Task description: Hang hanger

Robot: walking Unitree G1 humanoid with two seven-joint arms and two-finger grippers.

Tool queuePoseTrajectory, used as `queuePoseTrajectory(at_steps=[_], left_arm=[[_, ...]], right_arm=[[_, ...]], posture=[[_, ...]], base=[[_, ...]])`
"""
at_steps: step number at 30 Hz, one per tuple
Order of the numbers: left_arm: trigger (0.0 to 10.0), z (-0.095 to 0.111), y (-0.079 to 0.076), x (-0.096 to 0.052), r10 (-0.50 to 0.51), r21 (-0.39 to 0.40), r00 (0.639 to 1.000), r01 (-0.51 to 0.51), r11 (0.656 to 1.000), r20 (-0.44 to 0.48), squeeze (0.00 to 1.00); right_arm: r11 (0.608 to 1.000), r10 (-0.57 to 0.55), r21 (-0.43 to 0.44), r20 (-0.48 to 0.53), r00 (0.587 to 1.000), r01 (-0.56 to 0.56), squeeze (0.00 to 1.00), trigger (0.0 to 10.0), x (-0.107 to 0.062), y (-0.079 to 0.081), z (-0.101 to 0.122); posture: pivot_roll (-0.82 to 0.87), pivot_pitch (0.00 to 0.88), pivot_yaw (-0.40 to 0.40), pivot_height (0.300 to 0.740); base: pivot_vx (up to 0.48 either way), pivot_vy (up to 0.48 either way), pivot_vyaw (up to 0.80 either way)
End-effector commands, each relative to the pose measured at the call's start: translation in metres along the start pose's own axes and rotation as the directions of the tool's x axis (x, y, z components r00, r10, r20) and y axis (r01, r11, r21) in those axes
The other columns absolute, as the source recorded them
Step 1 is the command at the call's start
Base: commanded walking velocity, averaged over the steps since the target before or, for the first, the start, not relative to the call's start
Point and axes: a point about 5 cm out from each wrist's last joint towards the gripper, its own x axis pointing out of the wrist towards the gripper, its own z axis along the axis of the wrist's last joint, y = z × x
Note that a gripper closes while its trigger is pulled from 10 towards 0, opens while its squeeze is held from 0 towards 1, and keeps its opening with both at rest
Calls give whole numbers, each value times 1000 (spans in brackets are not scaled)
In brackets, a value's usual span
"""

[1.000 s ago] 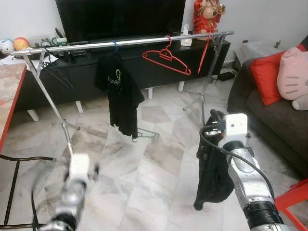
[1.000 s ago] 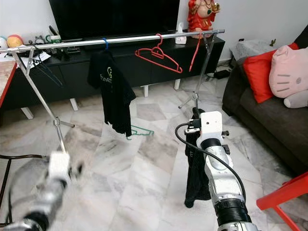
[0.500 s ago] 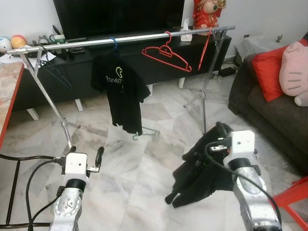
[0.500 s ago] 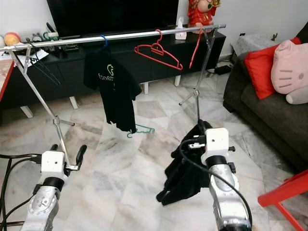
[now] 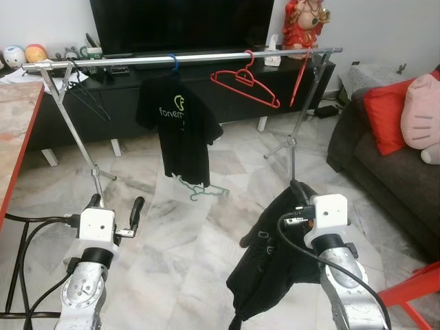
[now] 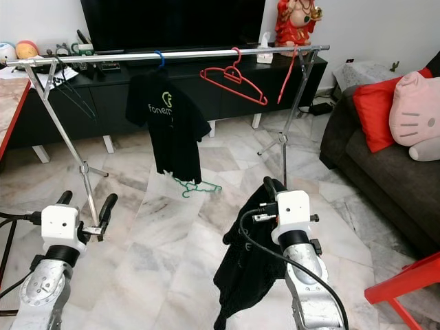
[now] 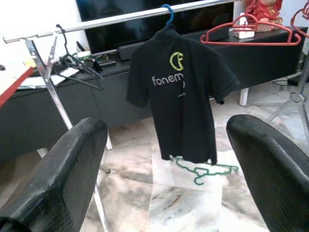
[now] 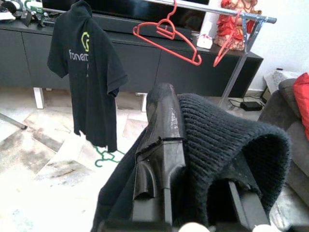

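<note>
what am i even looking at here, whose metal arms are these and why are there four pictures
They belong to a two-armed robot. Two pictures come from cameras on its head, looking down at its own silver arms; the other two come from cameras on each wrist, looking along the black fingers.

The right gripper holds a black knitted garment draped over its fingers, the cloth hanging down toward the marble floor. The left gripper is open and empty.

Ahead stands a silver clothes rail with a black t-shirt with a green logo on a blue hanger, plus an empty red plastic hanger. A green hanger lies on the floor under the shirt.
</note>
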Motion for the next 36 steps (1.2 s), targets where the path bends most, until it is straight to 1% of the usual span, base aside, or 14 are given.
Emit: queuePoseTrajectory(at_steps=[1, 2, 3, 4, 9, 12, 13, 16, 18, 20, 24, 26, 31, 36], left_arm=[[10000, -1, -11, 0, -28, -31, 999, 27, 999, -20, 0], [10000, -1, -11, 0, -28, -31, 999, 27, 999, -20, 0], [10000, -1, -16, 0, -44, -41, 998, 42, 998, -37, 0], [10000, -4, -22, 1, -86, -44, 995, 84, 996, -56, 0], [10000, -5, -29, 7, -133, -58, 989, 130, 990, -65, 0], [10000, -2, -28, 11, -134, -54, 989, 131, 990, -64, 0], [10000, -6, -27, 15, -117, -53, 990, 113, 992, -74, 0], [10000, -9, -29, 18, -94, -58, 992, 89, 994, -88, 0], [10000, -7, -32, 19, -86, -57, 993, 81, 995, -81, 0], [10000, -3, -38, 21, -75, -73, 995, 70, 995, -69, 0], [10000, -2, -42, 19, -92, -84, 994, 86, 993, -66, 0], [10000, -3, -44, 17, -104, -77, 992, 99, 992, -71, 0], [10000, -6, -41, 14, -92, -76, 992, 86, 993, -81, 0], [10000, -5, -42, 17, -85, -79, 993, 79, 994, -82, 0]], right_arm=[[999, -49, -10, 52, 997, 49, 0, 10000, 5, -13, 11], [999, -49, -10, 52, 997, 49, 0, 10000, 5, -13, 11], [998, -58, -16, 58, 997, 59, 0, 10000, 7, -16, 12], [997, -81, -10, 70, 994, 82, 0, 10000, 8, -18, 15], [994, -113, -3, 68, 991, 113, 0, 10000, 5, -17, 13], [994, -114, 8, 63, 992, 114, 0, 10000, 5, -13, 14], [995, -100, 8, 48, 994, 99, 0, 10000, 4, -7, 10], [997, -68, 23, 32, 997, 67, 0, 10000, 4, 0, 8], [998, -54, 26, 31, 998, 53, 0, 10000, 6, 1, 7], [995, -76, 59, 30, 997, 75, 0, 10000, 11, -2, 8], [994, -92, 65, 29, 995, 90, 0, 10000, 13, 0, 8], [994, -86, 71, 30, 996, 83, 0, 10000, 11, 5, 8], [996, -70, 62, 23, 997, 69, 0, 10000, 7, 8, 6], [996, -66, 61, 25, 997, 65, 0, 10000, 6, 9, 8]], posture=[[21, 0, -16, 740], [21, 0, -16, 740], [-17, 0, 12, 740], [-45, 0, 35, 740], [-76, 0, 52, 740], [-93, 0, 49, 740], [-110, 0, 22, 740], [-90, 0, -5, 740], [-76, 0, -7, 740], [-56, 0, 0, 740], [-58, 0, 6, 740], [-59, 0, 3, 740], [-67, 0, -3, 740], [-74, 0, -5, 740]], base=[[0, 0, 0], [0, 0, 0], [0, 0, 0], [0, 0, 0], [0, 0, 0], [0, 0, 0], [0, 0, 0], [0, 0, 0], [0, 0, 0], [0, 0, 0], [0, -191, 0], [0, -253, 0], [0, -253, 0], [0, -251, 0]])
